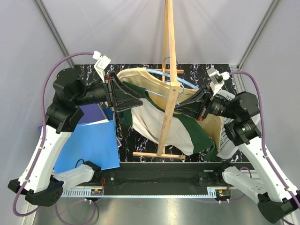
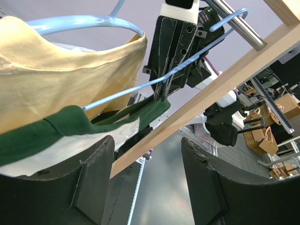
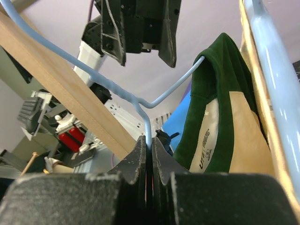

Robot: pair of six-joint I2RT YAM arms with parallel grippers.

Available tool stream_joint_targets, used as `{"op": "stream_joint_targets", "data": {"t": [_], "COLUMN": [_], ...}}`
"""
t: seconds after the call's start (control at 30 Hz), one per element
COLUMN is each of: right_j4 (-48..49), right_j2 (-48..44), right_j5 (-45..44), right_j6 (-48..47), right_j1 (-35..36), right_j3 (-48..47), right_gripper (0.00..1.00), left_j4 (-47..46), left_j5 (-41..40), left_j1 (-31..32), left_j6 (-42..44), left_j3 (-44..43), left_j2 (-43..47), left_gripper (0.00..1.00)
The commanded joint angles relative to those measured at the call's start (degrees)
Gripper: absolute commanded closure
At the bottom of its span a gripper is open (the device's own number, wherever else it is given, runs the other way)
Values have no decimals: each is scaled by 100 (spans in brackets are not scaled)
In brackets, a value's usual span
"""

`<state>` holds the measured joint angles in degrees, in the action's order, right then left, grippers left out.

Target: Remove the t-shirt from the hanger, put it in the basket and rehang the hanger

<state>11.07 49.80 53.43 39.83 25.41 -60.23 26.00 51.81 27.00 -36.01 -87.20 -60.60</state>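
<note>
Your right gripper (image 3: 149, 143) is clenched on the thin wire of the blue hanger (image 2: 84, 19). Your left gripper (image 2: 146, 140) is released, jaws apart, just beside the t-shirt (image 1: 154, 122) and grasping nothing. The t-shirt hangs on the hanger over the tabletop (image 1: 126, 140), draped against the wooden rack (image 1: 169, 70), with its green collar hooked over the wire.

Risks from here:
- That pinch on the wire is narrow, so a hard tug on the cloth likely twists or slides the hanger in the jaws.
- If you close the left gripper too shallow, you catch only a thin fold, which probably slips out.
- Pull sideways and the collar may snag on the hanger's shoulder.
- The rack's upright stands between the arms, so a wide sweep could knock it.
</note>
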Motion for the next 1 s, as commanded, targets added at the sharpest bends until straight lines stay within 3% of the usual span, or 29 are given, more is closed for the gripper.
{"op": "stream_joint_targets", "data": {"t": [0.0, 0.2, 0.47, 0.63, 0.73, 0.8, 0.87, 0.9, 0.93, 0.97], "right_j4": [1150, 2925, 5322, 6135, 5575, 4654, 2969, 2275, 1032, 498], "right_j2": [169, 609, 733, 742, 707, 541, 338, 128, 57, 21], "right_j5": [168, 54, -359, -370, 34, 316, 633, 686, 756, 809], "right_j6": [1024, 2614, 4066, 4744, 4447, 3861, 3157, 2283, 1866, 1505], "right_j1": [-54, -62, -325, -624, -642, -643, -642, -651, -643, -642], "right_j3": [-129, -139, 731, 1136, 1180, 1206, 1119, 1040, 813, 689], "right_gripper": [100, 100, 100, 100, 100, 100, 100, 100, 100, 100], "left_j4": [-209, -227, -236, -227, -227, -227, -218, -209, -201, -183], "left_j5": [-22, -49, 31, 66, 48, 13, -57, -83, -136, -249], "left_j1": [-28, -29, -29, -29, -29, -29, -29, -29, -29, -29], "left_j6": [-29, -134, -143, -134, -99, -47, 23, 50, 68, 111], "left_j3": [62, 72, 36, 19, 36, 71, 124, 150, 177, 186], "left_j2": [13, 57, 171, 180, 198, 198, 224, 233, 224, 224], "left_gripper": [39, 41, 40, 40, 41, 41, 41, 41, 41, 42]}}
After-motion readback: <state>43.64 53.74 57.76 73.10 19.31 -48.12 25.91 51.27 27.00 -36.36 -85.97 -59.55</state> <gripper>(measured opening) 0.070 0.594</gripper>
